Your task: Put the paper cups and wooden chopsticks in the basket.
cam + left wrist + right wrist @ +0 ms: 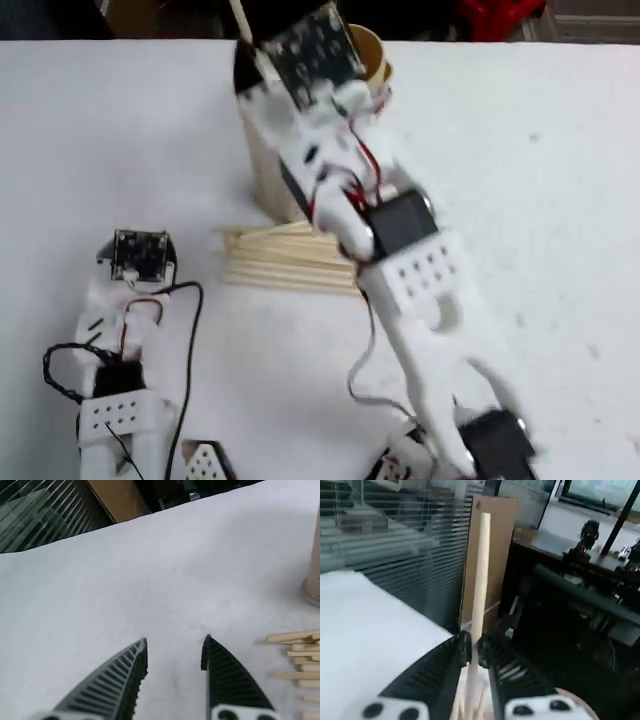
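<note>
Right hand (pixel 474 652) clamped on one wooden chopstick (pixel 482 570), held upright over tall tan container (pixel 268 170), likely for dropping in. Chopstick pile (pixel 285 262) lies on desk (pixel 540 150) beside container. Left hand (pixel 175 652) parted, empty.

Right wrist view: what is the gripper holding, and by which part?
A wooden chopstick, pinched partway along its shaft between the fingers of the right gripper.

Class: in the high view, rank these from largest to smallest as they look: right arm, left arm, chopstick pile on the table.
1. Right arm, largest, though raised nearer the camera.
2. Left arm, cut off by the picture's edge.
3. Chopstick pile, partly hidden under the right arm.
</note>
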{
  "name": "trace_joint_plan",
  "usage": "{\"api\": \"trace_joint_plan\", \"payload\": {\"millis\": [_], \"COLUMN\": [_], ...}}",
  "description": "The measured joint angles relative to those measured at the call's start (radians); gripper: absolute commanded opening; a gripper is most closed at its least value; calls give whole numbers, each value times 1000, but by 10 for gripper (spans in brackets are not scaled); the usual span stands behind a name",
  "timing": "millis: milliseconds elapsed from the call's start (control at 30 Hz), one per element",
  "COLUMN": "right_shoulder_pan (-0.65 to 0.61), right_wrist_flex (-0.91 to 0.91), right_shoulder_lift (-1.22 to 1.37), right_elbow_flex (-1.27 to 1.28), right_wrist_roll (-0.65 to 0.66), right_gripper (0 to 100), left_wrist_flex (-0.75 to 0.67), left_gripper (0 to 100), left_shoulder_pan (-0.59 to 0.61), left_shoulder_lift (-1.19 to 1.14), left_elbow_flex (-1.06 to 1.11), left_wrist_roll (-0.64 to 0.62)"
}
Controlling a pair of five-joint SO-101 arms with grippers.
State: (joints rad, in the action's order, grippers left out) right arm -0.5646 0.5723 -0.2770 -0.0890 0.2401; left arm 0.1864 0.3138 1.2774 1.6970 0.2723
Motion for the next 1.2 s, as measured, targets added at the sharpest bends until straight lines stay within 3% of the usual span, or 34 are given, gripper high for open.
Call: {"api": "trace_joint_plan", "payload": {"millis": [200, 433, 633, 867, 1000, 1200], "right_shoulder_pan": [26, 34, 38, 38, 38, 37], "right_wrist_flex": [-17, 6, 6, 32, 181, 612], "right_shoulder_lift": [164, 193, 195, 193, 158, -18], "right_elbow_flex": [-213, -206, -143, -140, -138, -77], "right_wrist_roll": [0, 0, -3, -6, -6, -6], "right_gripper": [17, 19, 130, 50, 37, 77], "left_wrist_flex": [0, 0, 0, 0, 0, 0], "left_gripper": [189, 189, 189, 189, 189, 189], "left_shoulder_pan": [0, 0, 0, 0, 0, 0], "left_shoulder_lift": [0, 0, 0, 0, 0, 0], "left_elbow_flex": [0, 0, 0, 0, 0, 0], "left_wrist_roll": [0, 0, 0, 0, 0, 0]}}
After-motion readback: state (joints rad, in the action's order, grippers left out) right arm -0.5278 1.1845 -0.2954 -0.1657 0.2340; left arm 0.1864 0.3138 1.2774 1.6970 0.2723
